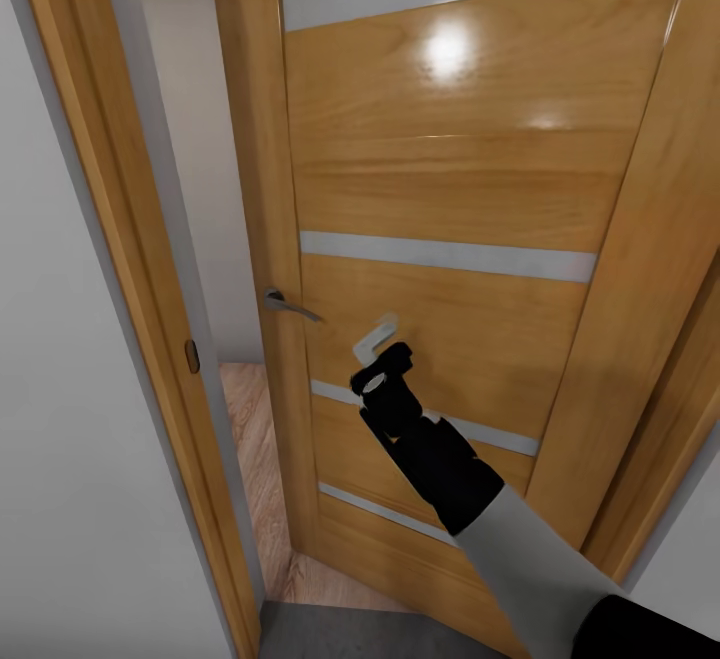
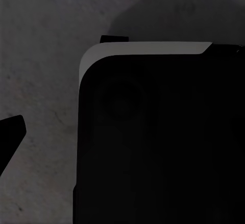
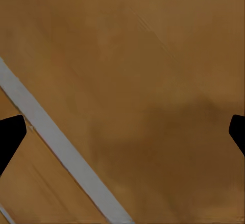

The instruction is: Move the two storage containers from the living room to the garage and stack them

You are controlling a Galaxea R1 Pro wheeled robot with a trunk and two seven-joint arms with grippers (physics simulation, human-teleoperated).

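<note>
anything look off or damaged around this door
Nothing looks damaged. The wooden door stands partly open, with wood plank flooring visible through the gap beside the frame. The right gripper is open, close against the panel just past the handle.

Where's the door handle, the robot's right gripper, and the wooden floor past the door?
door handle (image 1: 290, 306): head view, on its lever.
right gripper (image 1: 377, 338): head view, right of and below the handle.
wooden floor (image 1: 262, 459): head view, planks in the gap.

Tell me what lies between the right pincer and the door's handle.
In the head view, only bare orange-brown door panel separates the right pincer from the handle; the stretch is bare.
</note>
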